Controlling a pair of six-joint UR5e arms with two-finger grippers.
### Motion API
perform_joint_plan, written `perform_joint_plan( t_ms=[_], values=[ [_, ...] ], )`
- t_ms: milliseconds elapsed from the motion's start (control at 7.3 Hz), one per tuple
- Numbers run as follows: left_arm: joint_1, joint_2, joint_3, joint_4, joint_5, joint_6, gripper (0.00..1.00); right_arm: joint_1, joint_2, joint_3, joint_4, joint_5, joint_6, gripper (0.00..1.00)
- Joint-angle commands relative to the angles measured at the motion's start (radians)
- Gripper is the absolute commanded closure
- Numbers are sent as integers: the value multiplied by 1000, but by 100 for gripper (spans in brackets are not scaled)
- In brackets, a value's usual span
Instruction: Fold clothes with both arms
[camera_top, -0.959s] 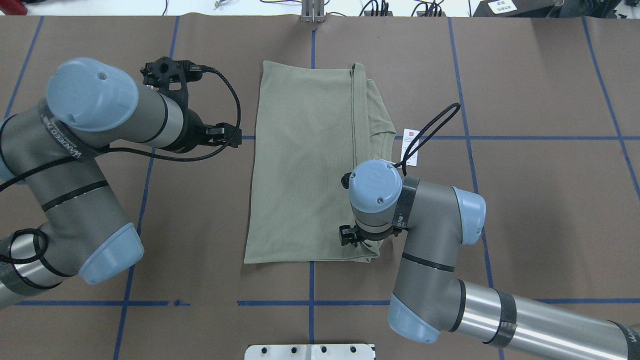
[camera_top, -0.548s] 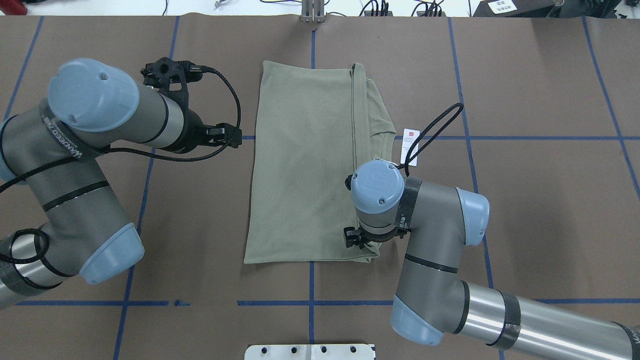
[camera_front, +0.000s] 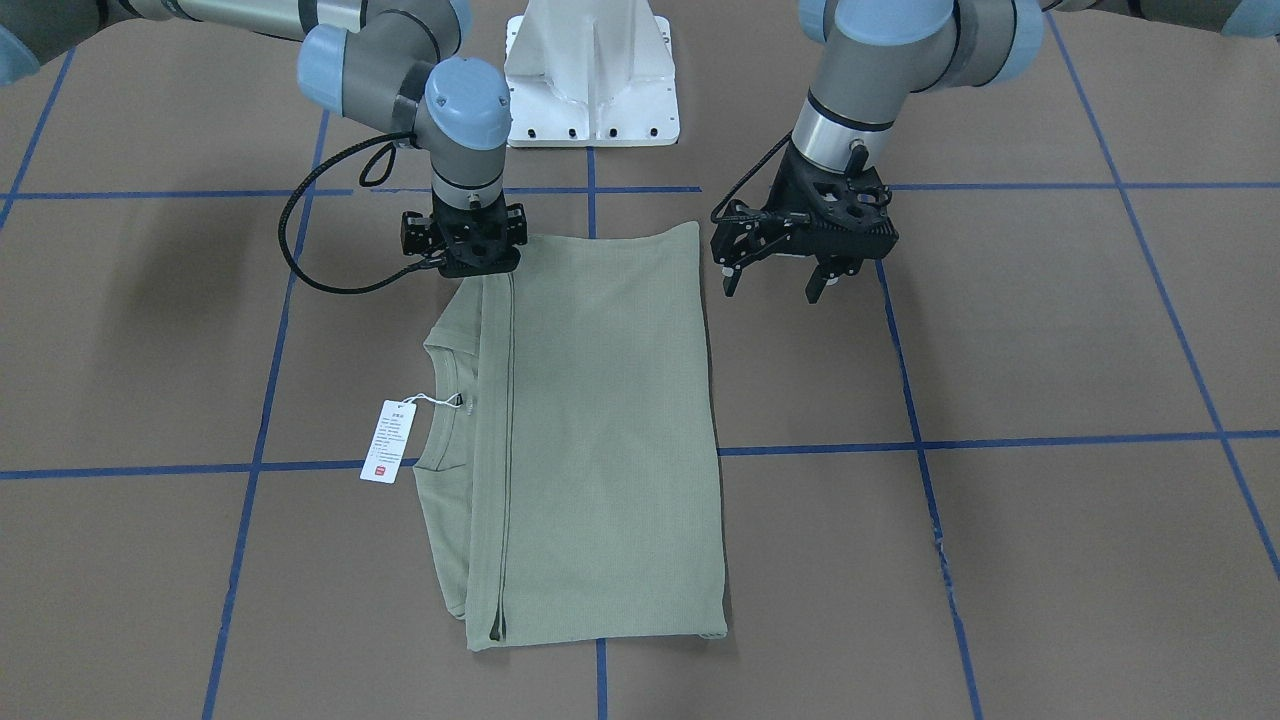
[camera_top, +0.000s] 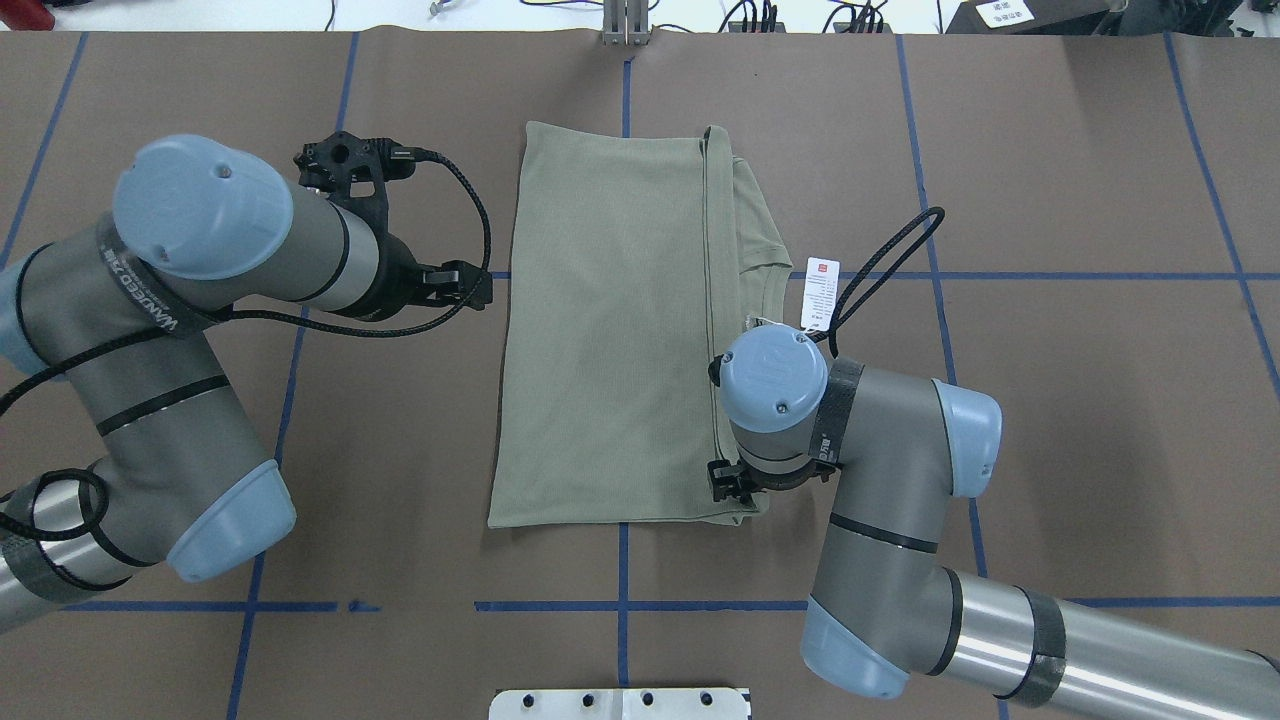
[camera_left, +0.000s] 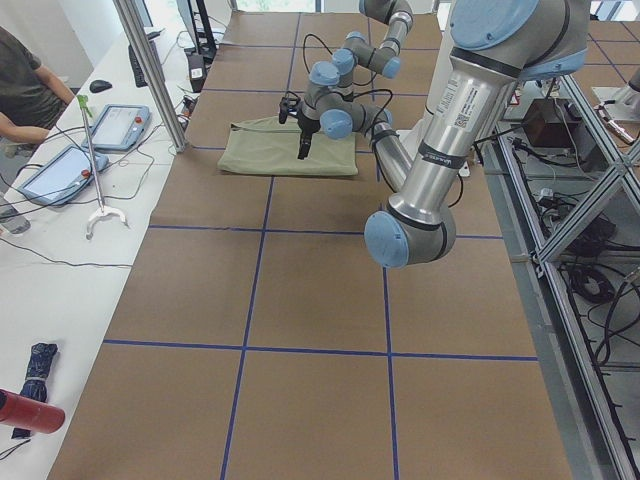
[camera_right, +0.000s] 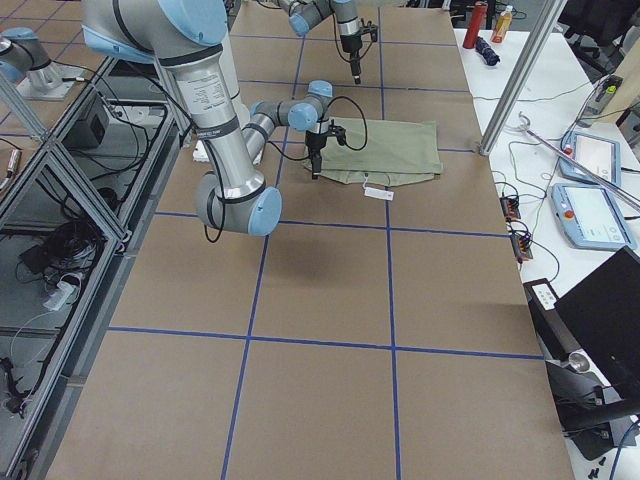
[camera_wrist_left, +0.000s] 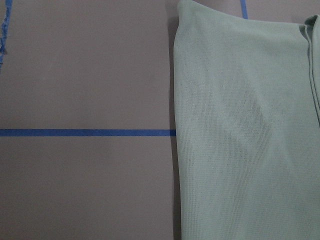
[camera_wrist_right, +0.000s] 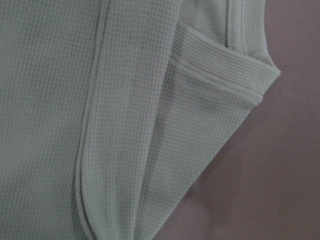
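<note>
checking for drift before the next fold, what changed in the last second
The right gripper shifted slightly to the robot's right over the near corner of the shirt; the left gripper, open, edged toward it. Nothing visibly grasped or released. Shirt and hang tag stayed put.

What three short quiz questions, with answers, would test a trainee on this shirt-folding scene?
1. True or false: the left gripper grips the shirt.
2. The white hang tag lies: A) on top of the shirt, B) on the table beside the shirt, C) in a gripper.
3. Which gripper hangs over a shirt corner?
Key: 1 false, it is open over bare table; 2 B; 3 the right gripper.
</note>
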Motion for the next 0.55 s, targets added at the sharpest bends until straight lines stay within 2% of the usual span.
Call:
perform_joint_plan(
  t_ms=[0, 274, 411],
  values=[
    [4, -2, 2, -2, 1, -2, 0, 4, -9, 12, 2, 0, 0, 0],
    [9, -9, 2, -2, 1, -2, 0, 19, -81, 43, 7, -11, 0, 0],
    [9, -12, 2, -2, 0, -2, 0, 27, -84, 43, 7, -10, 0, 0]
  ],
)
